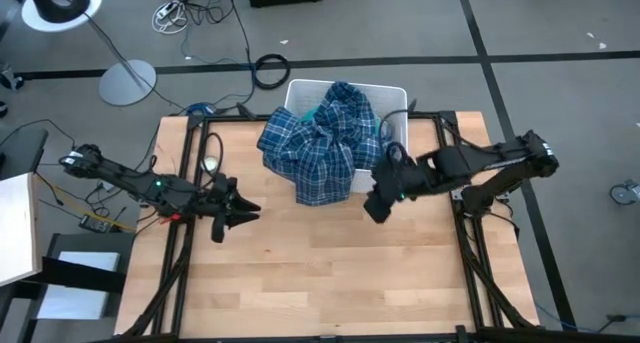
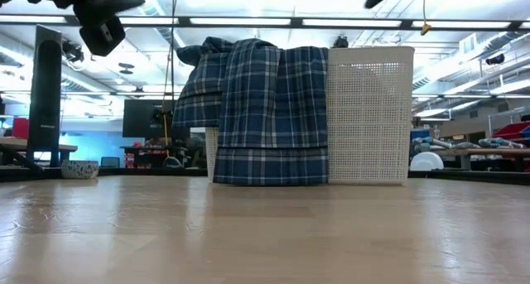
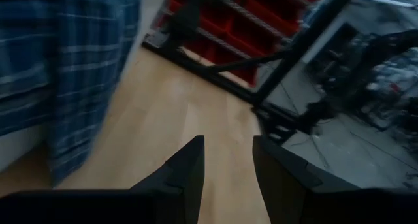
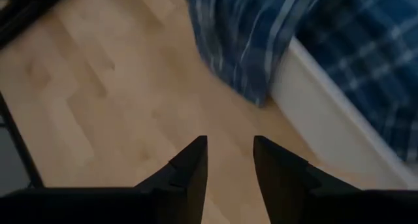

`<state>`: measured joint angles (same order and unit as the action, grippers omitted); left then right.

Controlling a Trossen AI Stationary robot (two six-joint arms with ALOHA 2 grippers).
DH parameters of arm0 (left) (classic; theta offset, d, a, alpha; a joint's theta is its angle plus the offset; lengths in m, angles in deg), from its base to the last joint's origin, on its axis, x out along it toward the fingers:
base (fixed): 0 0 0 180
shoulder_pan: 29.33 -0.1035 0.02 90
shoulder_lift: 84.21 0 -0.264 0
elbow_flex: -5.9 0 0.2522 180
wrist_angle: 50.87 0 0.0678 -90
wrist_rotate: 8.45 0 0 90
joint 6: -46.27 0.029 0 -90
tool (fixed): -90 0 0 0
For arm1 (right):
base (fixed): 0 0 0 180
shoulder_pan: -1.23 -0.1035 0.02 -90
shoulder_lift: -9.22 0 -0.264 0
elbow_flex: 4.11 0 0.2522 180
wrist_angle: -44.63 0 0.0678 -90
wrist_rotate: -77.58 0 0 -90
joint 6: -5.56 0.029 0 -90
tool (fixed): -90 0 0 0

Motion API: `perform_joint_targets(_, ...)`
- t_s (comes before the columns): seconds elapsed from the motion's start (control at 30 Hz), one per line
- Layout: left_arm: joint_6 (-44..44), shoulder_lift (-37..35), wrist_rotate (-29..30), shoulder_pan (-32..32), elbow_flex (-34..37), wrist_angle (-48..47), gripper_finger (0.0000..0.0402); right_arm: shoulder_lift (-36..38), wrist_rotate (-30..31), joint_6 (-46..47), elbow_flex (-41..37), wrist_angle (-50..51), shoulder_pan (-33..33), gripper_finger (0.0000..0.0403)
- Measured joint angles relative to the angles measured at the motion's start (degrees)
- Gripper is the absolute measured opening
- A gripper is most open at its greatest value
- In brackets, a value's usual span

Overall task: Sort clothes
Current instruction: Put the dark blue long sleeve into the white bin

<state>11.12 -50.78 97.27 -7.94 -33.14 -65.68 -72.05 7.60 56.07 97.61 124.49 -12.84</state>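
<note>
A navy plaid shirt (image 1: 320,143) is draped over the near rim of a white bin (image 1: 395,98) at the table's far edge; its lower part hangs down the bin's front wall to the table (image 2: 269,164). A turquoise piece (image 1: 372,131) shows beside it in the bin. The other clothes are hidden. My left gripper (image 1: 245,213) hovers open and empty left of the shirt, clear of the table. My right gripper (image 1: 372,211) hovers open and empty near the shirt's right side. The shirt also shows in the left wrist view (image 3: 59,67) and the right wrist view (image 4: 261,41).
The wooden tabletop (image 1: 320,273) lies bare in front of the bin. Black frame rails (image 1: 180,233) run along the table's left and right sides. Cables and a lamp base (image 1: 128,81) lie on the floor beyond the far edge.
</note>
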Motion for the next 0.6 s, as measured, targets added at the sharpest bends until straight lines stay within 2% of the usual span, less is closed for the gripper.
perform_joint_targets(0.17,0.2,3.5,6.0,-1.1,0.0,-1.3,0.0135,0.1,3.3,8.9,-1.0,5.8,-7.4,0.0120)
perform_joint_targets(0.37,-1.4,7.8,8.7,-6.3,0.0,-5.1,0.0135,0.6,5.9,24.6,-9.9,8.8,-17.4,0.0118)
perform_joint_targets(0.47,-4.5,8.6,8.8,-9.7,0.0,-7.9,0.0135,1.1,5.9,33.6,-17.0,3.2,-21.2,0.0118)
perform_joint_targets(0.6,-4.3,8.6,8.9,-14.8,0.0,-10.8,0.0135,3.2,6.5,38.0,-26.4,-11.7,-25.2,0.0118)
